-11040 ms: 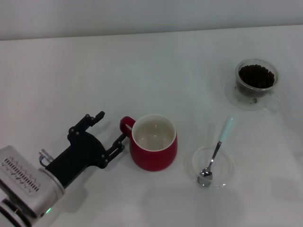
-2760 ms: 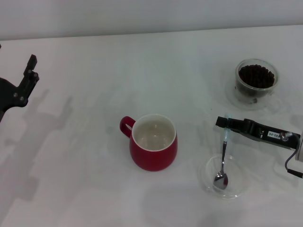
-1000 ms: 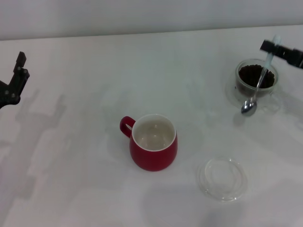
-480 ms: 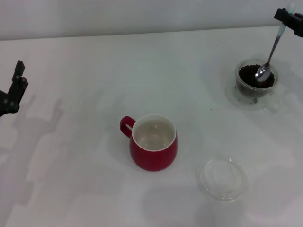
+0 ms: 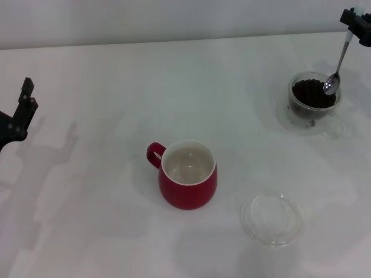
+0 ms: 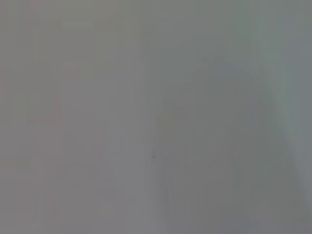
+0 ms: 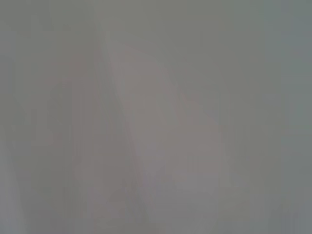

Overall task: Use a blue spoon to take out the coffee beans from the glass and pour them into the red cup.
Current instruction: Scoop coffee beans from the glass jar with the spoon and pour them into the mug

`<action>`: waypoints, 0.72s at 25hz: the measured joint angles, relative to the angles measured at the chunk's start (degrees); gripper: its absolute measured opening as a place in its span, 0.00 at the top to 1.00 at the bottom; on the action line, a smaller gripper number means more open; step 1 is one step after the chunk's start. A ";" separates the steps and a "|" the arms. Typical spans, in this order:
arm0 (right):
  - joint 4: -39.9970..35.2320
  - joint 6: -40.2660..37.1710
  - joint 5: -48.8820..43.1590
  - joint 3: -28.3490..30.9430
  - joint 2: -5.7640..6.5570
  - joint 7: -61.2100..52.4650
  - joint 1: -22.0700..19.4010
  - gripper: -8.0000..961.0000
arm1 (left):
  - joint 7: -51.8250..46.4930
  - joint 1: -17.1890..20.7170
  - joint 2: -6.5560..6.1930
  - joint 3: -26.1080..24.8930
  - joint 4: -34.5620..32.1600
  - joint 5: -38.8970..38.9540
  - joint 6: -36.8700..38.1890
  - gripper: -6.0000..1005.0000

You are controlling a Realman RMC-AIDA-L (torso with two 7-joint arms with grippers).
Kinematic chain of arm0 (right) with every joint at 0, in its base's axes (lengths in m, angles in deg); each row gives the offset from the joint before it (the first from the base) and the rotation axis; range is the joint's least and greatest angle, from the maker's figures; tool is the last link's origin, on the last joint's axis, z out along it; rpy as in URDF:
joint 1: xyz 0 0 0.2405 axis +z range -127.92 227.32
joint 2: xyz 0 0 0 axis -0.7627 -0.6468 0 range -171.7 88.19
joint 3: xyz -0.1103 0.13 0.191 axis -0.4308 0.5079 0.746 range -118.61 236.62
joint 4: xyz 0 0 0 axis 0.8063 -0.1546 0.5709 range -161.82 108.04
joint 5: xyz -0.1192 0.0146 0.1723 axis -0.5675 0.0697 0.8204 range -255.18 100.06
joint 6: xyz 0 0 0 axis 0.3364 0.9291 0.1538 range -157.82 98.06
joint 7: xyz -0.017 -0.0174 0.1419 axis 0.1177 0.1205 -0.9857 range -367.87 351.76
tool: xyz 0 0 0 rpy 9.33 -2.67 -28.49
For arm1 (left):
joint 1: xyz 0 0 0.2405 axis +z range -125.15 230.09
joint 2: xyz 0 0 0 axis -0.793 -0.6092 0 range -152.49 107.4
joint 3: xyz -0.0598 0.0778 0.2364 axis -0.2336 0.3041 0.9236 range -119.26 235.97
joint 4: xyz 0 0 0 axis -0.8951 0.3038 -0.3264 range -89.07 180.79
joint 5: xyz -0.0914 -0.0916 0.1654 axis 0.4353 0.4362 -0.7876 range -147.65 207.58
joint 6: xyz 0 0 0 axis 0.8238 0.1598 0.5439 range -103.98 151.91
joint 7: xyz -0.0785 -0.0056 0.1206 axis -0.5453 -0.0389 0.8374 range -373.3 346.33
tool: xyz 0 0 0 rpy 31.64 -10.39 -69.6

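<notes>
At the far right edge of the head view, the right gripper (image 5: 355,18) is pinching the pale handle tip of the blue spoon (image 5: 338,62), only part of the gripper showing at the frame's corner. The spoon is hanging nearly upright, tilted slightly, with its metal bowl sitting at the rim of the glass (image 5: 313,103), over the right side of the coffee beans (image 5: 312,92). Whether any beans are lying in the spoon's bowl cannot be told.

- Glass: standing far right on the white table (image 5: 116,191), holding a dark heap of beans.
- Red cup (image 5: 187,174): standing near the centre, well apart from the glass, loop handle pointing toward the robot's left, white inside showing no beans.
- Clear round dish (image 5: 272,219): lying near the front, to the right of the red cup, apart from it.
- Left gripper (image 5: 22,109): hanging at the far left edge, away from every vessel; fingers open.

Both wrist views are showing only a blank grey surface.
</notes>
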 joint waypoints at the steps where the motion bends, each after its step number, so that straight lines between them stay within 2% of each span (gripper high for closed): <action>1: 0.00 -0.01 0.13 -0.01 -0.11 0.59 -0.07 0.84 | -0.02 0.09 0.00 -0.02 0.00 0.00 -0.07 0.29; 14: 0.07 -2.22 0.70 0.00 -1.97 4.44 -0.28 0.83 | -0.08 0.77 -0.04 -0.16 0.02 0.07 -0.11 0.29; 18: 0.53 -2.27 0.72 0.00 -2.13 3.76 -0.27 0.83 | -0.09 0.91 0.00 -0.16 0.02 0.09 -0.12 0.29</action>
